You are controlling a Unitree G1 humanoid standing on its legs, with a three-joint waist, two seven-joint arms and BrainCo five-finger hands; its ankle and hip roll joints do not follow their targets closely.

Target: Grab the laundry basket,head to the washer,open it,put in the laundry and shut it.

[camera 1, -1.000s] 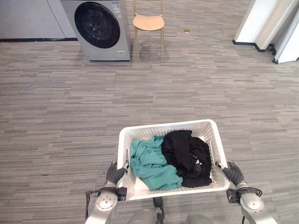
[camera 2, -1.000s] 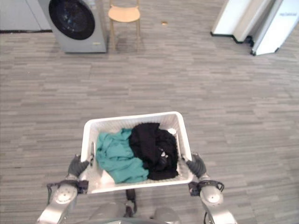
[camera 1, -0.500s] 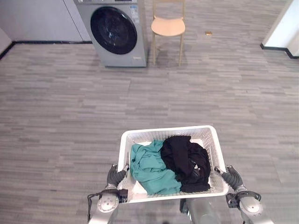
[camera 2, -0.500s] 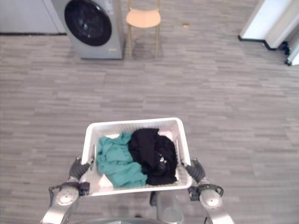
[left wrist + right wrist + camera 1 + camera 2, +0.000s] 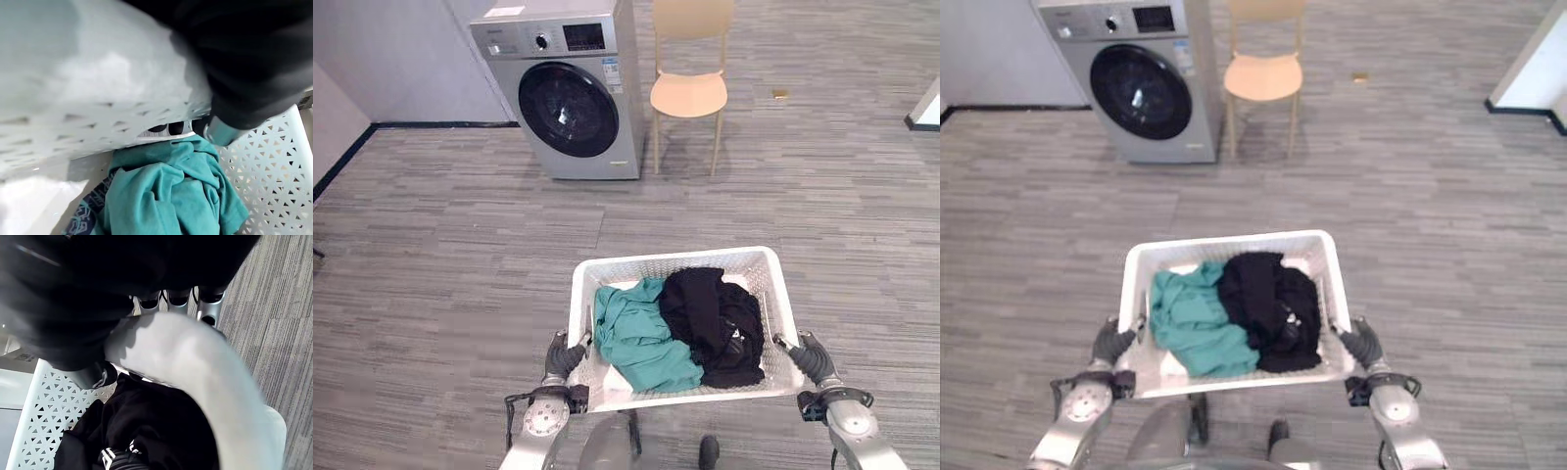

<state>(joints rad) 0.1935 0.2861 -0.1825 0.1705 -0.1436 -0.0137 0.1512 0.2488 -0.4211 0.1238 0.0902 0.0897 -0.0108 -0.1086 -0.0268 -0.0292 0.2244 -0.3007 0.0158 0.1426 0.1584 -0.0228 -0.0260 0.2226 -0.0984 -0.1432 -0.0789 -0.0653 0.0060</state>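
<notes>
I carry a white perforated laundry basket (image 5: 764,269) in front of me, above the floor. In it lie a teal garment (image 5: 641,338) on the left and a black garment (image 5: 715,318) on the right. My left hand (image 5: 563,354) is curled on the basket's left rim, and my right hand (image 5: 811,358) is curled on its right rim. The left wrist view shows dark fingertips (image 5: 168,128) hooked through the rim above the teal cloth (image 5: 171,196). The right wrist view shows fingers (image 5: 178,298) wrapped over the white rim (image 5: 195,362). A grey front-loading washer (image 5: 570,93) stands ahead to the left, its round dark door shut.
A light wooden chair (image 5: 690,88) stands just right of the washer. A grey wall with a black baseboard (image 5: 342,162) runs along the left. A small brown object (image 5: 780,94) lies on the floor beyond the chair. Grey plank floor lies open between me and the washer.
The whole picture has shifted: the washer and chair now sit lower and further right, and look larger. Both hands keep the same hold on the basket.
</notes>
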